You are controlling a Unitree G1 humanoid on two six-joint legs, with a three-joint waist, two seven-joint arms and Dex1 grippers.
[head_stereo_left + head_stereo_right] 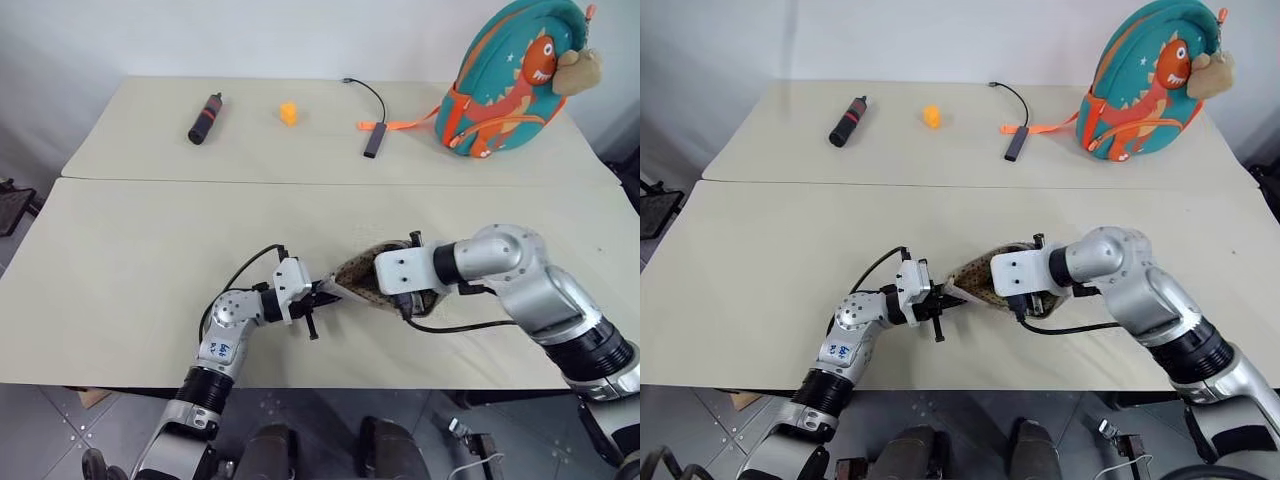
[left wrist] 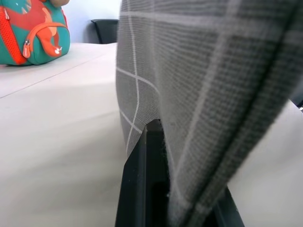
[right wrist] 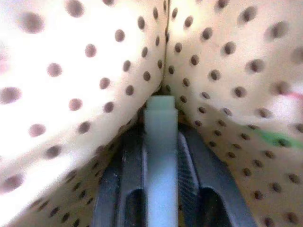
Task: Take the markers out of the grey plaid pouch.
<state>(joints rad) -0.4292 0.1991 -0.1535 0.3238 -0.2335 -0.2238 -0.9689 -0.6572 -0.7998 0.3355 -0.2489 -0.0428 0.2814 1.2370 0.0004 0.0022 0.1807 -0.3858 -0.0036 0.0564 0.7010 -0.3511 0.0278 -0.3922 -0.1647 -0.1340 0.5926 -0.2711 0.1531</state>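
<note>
The pale surface [image 1: 140, 270] spans the frame, its rear half carrying a teal dinosaur backpack [image 1: 510, 80] at upper right. Just below centre, near the front edge, the grey plaid pouch [image 1: 362, 278] is held between both arms, its mouth open and its dotted cream lining showing. The left gripper [image 1: 322, 295] comes in from the lower left with its jaws pressed together on the pouch's end, the plaid fabric pinched between the black fingers [image 2: 142, 189]. The right gripper [image 3: 161, 137] reaches into the pouch from the right, its jaws pinching a pale marker [image 3: 161, 156] upright between them against the dotted lining. Along the upper part lie a black cylinder [image 1: 205, 118] with a red band at upper left, a dark adapter with a cable [image 1: 374, 138] centre, and a small orange object [image 1: 289, 113] between them.
</note>
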